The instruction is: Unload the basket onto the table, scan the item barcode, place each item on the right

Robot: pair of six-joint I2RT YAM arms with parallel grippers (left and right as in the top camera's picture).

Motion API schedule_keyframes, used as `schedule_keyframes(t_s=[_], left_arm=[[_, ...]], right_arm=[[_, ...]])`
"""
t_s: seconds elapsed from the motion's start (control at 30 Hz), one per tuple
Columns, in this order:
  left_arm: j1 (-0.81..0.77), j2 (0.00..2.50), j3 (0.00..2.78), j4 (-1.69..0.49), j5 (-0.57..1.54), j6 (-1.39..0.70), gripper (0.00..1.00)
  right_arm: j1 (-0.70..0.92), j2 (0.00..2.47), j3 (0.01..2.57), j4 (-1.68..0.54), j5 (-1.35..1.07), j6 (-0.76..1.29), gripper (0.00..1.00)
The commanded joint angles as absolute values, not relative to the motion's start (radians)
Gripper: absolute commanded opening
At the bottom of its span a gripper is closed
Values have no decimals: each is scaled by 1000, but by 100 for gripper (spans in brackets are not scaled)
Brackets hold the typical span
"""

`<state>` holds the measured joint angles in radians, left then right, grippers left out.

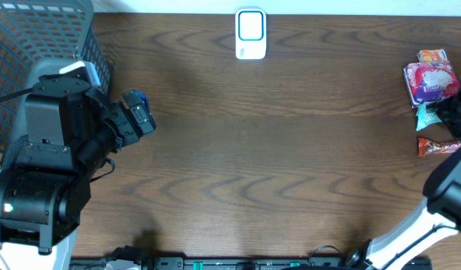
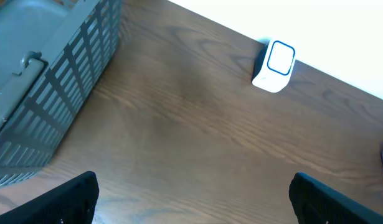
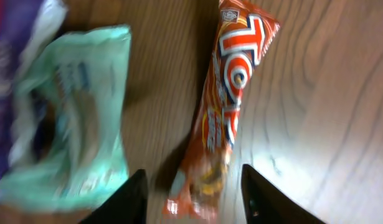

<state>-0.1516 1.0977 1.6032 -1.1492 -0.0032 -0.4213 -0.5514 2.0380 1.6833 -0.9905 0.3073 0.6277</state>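
The white barcode scanner (image 1: 250, 34) stands upright at the table's far edge, and the left wrist view shows the scanner (image 2: 275, 65) ahead to the right. Several snack items lie at the right edge. One is an orange-red snack bar (image 3: 232, 106) lying flat on the wood, with a teal packet (image 3: 73, 130) to its left. My right gripper (image 3: 194, 200) is open above the bar's near end, one finger on each side, and the view is blurred. My left gripper (image 2: 194, 205) is open and empty over bare wood at the left.
A grey slatted basket (image 1: 35, 45) fills the far left corner, beside the left arm. A pink-purple packet (image 1: 432, 81) and an orange packet (image 1: 432, 55) lie beyond the teal one. The right arm's base stands at the front right corner.
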Motion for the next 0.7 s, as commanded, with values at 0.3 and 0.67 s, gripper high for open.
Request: schedule_keyframes(t_s=[0.3,0.67], left_arm=[[-150,1097,1605,-1151,-9,-413,98],[-150,1097,1605,-1151,-9,-413,98]], right_arm=[[-500,1495,1676,-1267,43,536,99],[-209,1010,1300,-1333,6,459,99]])
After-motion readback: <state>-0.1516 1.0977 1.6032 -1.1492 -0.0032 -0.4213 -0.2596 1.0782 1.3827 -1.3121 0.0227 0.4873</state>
